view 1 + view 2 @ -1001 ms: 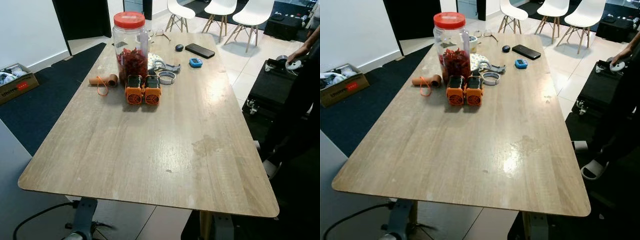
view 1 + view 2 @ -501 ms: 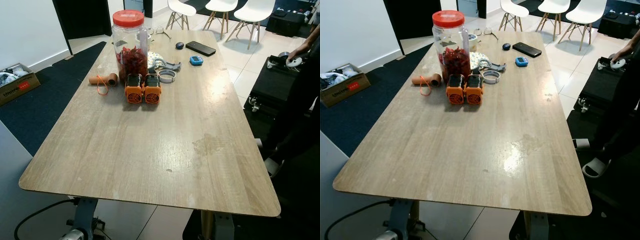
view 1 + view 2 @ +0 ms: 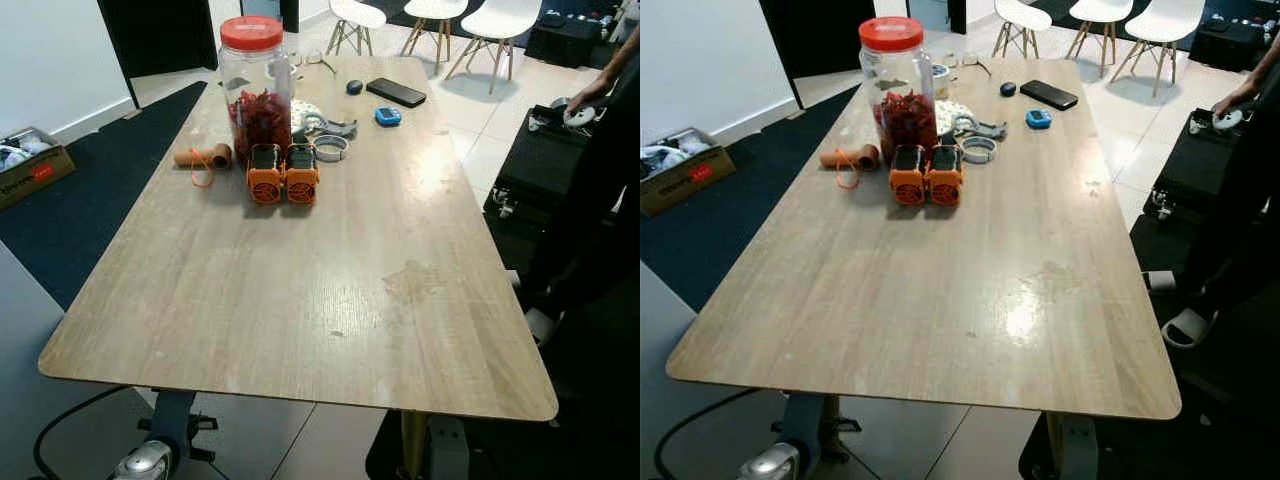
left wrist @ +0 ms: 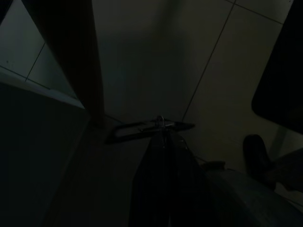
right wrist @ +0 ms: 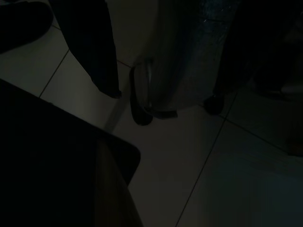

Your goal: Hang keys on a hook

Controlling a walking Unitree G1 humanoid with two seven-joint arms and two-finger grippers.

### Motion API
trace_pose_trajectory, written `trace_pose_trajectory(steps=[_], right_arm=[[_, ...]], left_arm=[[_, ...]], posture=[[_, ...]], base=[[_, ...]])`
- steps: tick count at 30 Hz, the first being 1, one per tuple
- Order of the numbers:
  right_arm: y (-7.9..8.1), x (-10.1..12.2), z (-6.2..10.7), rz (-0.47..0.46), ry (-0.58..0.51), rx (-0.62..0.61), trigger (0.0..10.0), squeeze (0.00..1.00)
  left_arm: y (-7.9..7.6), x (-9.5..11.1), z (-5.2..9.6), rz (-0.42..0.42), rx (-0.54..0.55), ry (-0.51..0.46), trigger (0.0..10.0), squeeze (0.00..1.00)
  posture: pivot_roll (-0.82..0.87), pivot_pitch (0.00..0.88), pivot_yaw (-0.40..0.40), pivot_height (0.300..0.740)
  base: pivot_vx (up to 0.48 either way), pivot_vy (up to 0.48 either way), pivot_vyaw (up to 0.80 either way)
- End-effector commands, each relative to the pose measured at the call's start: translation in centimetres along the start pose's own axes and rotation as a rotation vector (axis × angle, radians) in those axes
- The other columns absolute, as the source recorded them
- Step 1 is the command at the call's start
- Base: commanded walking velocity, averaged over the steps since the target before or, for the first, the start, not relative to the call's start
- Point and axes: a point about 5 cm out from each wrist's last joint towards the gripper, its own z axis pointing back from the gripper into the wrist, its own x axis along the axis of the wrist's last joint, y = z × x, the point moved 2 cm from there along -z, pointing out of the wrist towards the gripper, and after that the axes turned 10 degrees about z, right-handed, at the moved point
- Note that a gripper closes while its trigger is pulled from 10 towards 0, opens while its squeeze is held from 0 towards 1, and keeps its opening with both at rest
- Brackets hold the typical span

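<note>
Head views: the table point(image 3: 300, 300) carries, beside the red-lidded jar point(image 3: 252, 80) at its far end, a grey metal cluster point(image 3: 328, 127) that may be the keys, lying well ahead of the robot; no hook can be made out. Left wrist view, very dark: the left gripper point(image 4: 163, 142) hangs over floor tiles with a thin metal piece point(image 4: 142, 126) lying crosswise at its tip, possibly keys; whether the fingers are together cannot be told. Right wrist view: the right arm hangs over dark floor.

Bright, sharp head views; murky wrists
</note>
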Motion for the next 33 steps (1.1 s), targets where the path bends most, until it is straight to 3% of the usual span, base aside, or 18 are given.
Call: trace_pose_trajectory(steps=[1, 18, 25, 33], right_arm=[[0.0, -0.5, 0.1, -0.007, 0.012, 0.000, 10.0, 0.00], [0.0, -0.2, 0.0, 0.012, 0.012, 0.003, 10.0, 0.00], [0.0, -0.1, 0.0, 0.011, 0.013, 0.001, 10.0, 0.00], [0.0, -0.3, 0.0, 0.017, 0.015, 0.001, 10.0, 0.00]], left_arm=[[-0.5, 0.3, -0.2, -0.003, -0.012, -0.017, 10.0, 0.00], [-0.7, 0.1, -0.2, -0.007, -0.003, -0.010, 10.0, 0.00], [-0.5, 0.0, -0.2, 0.075, 0.033, -0.030, 10.0, 0.00], [-0.4, 1.3, -0.2, 0.044, 0.000, -0.079, 10.0, 0.00]], posture=[[0.09, 0.047, -0.015, 0.740], [0.09, 0.031, -0.019, 0.740], [0.08, 0.020, -0.012, 0.740], [0.09, 0.010, -0.025, 0.740]], base=[[0.000, 0.000, 0.00], [0.000, 0.000, 0.00], [0.000, 0.000, 0.00], [0.000, 0.000, 0.00]])
